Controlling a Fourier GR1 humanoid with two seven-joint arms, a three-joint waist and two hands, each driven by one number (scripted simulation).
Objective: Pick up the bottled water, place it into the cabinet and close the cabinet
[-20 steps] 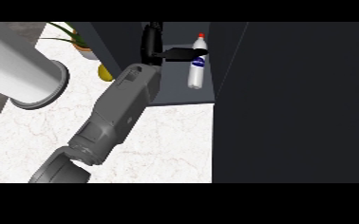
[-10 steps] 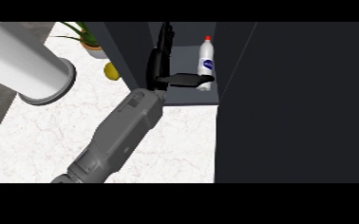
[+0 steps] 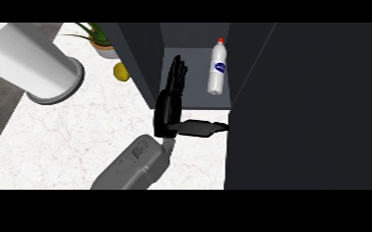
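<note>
Pointing straight up the view, the right hand's fingers lie close together and uncurled, clasping nothing. They sit inside the cabinet's open compartment, just beside its left wall. The thumb sticks out sideways to the right, away from the fingers, and its tip comes near the lower corner of the big dark panel that bounds the compartment on the right. The right hand shows edge-on, a narrow black shape across the compartment's front edge, with the wrist out over the counter. Behind it the grey forearm runs down and to the left toward the view's lower edge.

Across a bare strip of grey compartment floor from the fingers is the bottle, apart from the hand and untouched by it. It is inside the cabinet, close against the right side of the compartment, with its red cap at the far end and a blue label round its middle. Whether it leans on that side wall cannot be told. The compartment is open to view, not closed off.

Left of the cabinet, on the white marbled counter, a small yellow fruit lies near the outer face of the left wall. Just beyond it is a plant in a pale pot. Further left a broad grey cylinder fills the upper left corner of the view, widening into a rim at its lower end.
</note>
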